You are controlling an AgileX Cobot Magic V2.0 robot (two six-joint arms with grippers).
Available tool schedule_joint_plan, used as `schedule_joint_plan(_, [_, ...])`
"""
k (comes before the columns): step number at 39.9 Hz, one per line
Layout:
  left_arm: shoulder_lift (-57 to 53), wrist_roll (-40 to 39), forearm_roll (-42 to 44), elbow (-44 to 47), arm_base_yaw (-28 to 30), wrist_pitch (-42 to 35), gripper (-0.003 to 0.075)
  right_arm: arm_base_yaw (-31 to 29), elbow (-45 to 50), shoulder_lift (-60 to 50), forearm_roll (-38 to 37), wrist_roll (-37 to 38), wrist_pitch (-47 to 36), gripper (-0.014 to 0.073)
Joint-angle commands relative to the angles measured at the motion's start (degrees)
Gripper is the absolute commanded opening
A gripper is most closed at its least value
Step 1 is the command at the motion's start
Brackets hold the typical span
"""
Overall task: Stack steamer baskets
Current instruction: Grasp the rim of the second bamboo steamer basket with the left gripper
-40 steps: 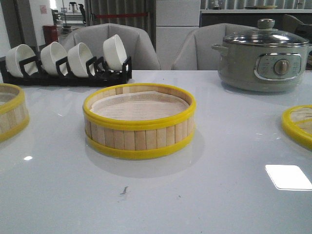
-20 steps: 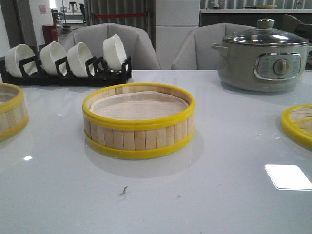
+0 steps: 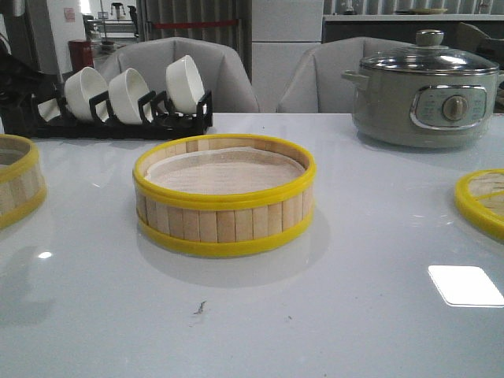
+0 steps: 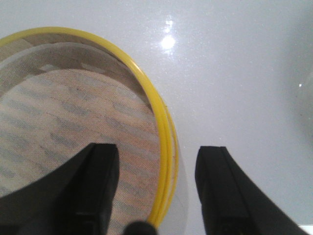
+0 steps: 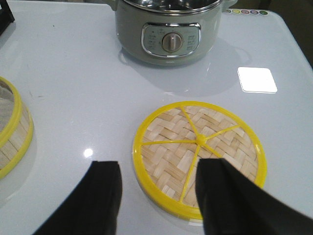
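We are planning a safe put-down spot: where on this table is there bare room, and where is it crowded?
Bare table runs along the near edge, in front of the middle steamer basket. Another open patch lies between that basket, the electric pot and the woven lid. The back left is crowded by the bowl rack, with the left steamer basket below it.

grey chairs (image 3: 236, 71), possibly shutters behind
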Motion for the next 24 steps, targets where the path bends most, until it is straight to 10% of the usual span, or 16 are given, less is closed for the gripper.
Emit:
schedule_joint_plan(1, [-0.68,-0.73,-0.23,-2.69,0.29,-3.42,0.0389,-0.08,-2.16,0.08,0.0,-0.22,-3.95,0.0438])
schedule_joint_plan(24, [8.32,-0.73,-1.41,-2.94,1.64,-2.14,0.0331,-0.08,-2.16,0.08,0.0,-0.22,-4.7,0.0438])
